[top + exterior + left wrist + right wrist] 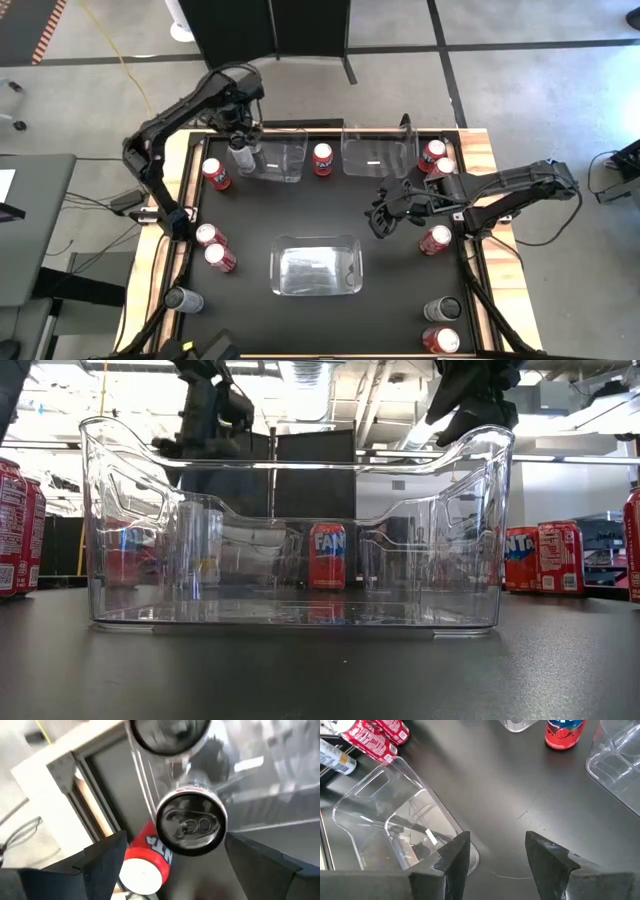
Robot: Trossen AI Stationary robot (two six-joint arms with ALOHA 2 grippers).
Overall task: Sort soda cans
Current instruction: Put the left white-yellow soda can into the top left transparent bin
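— Over the far-left clear bin (pixel 283 158), I'm seeing the left gripper (pixel 170 865) hanging open around nothing, a silver can (pixel 191 822) standing directly below.
— Right gripper (pixel 497 851)?
— It's hovering open, empty, beside the middle bin (pixel 395 827).

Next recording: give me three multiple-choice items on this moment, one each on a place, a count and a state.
1. Where is the left gripper?
A. Over the near middle bin
B. Over the left of the two far bins
C. Over the red cans at the right edge

2. How many clear rectangular plastic bins are on the table?
A. Two
B. Three
C. Four

3. What is the right gripper's state?
A. Shut on a red can
B. Shut on a bin wall
C. Open, holding nothing

Answers:
1. B: in the high view the left gripper hangs above the far left bin.
2. B: that bin, the far right bin and the near middle bin.
3. C: the right gripper shows only bare black tabletop between its parted fingers.
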